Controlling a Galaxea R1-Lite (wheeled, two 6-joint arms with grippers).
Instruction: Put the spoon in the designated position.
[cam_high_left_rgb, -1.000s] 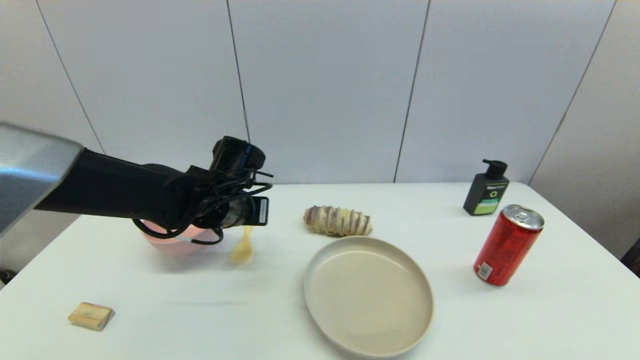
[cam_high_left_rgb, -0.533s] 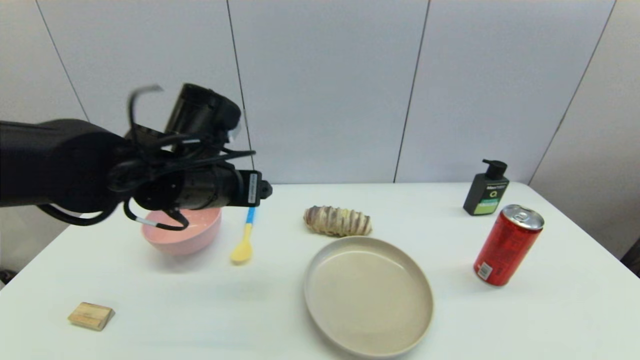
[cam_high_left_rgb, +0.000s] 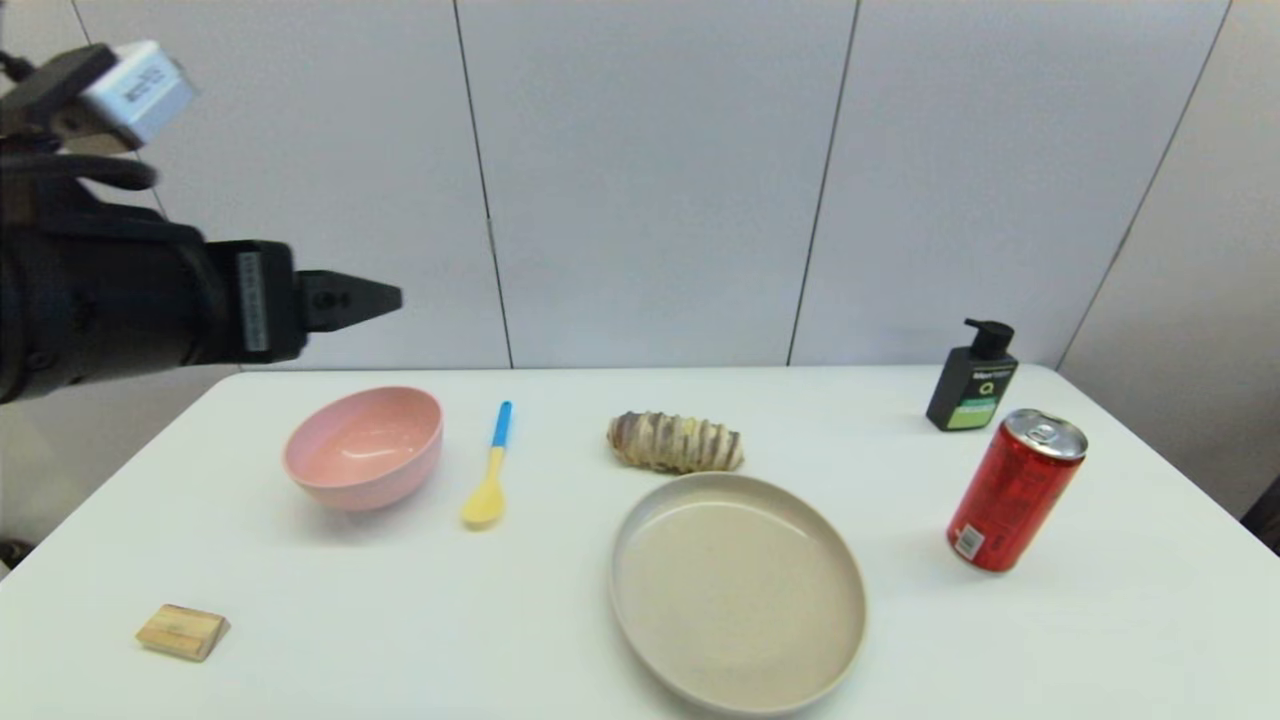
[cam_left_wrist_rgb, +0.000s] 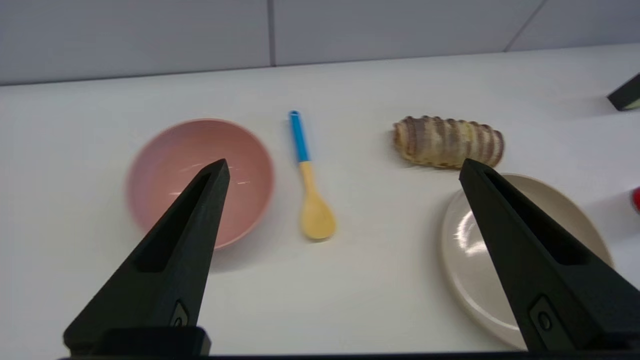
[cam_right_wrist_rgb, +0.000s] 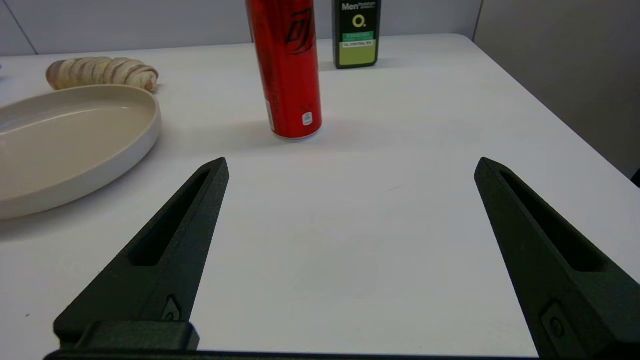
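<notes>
We judge the spoon (cam_high_left_rgb: 489, 476) placed beside the bowl (cam_high_left_rgb: 363, 446), toward the tabletop's far-left; our left gripper (cam_left_wrist_rgb: 345, 167), spread and empty, should retreat high.

Spoon (cam_high_left_rgb: 489, 470): yellow bowl and neck, bright blue handle end. Bowl (cam_high_left_rgb: 364, 446): plain pink, glossy inside. Plate (cam_high_left_rgb: 738, 590): plain beige, no pattern. Bread roll (cam_high_left_rgb: 675, 442): tan crust crossed by darker brown bands, striped along its length. Can (cam_high_left_rgb: 1015, 490): red body with black lettering, silver top, small white label patch near the base. Bottle (cam_high_left_rgb: 973, 378): black with black pump cap, green label with white print. Wooden block (cam_high_left_rgb: 182, 631): light tan with visible grain. Desk (cam_high_left_rgb: 400, 620): plain white. Left hand (cam_high_left_rgb: 350, 299): black fingers. Right hand (cam_right_wrist_rgb: 350, 172): black fingers.
</notes>
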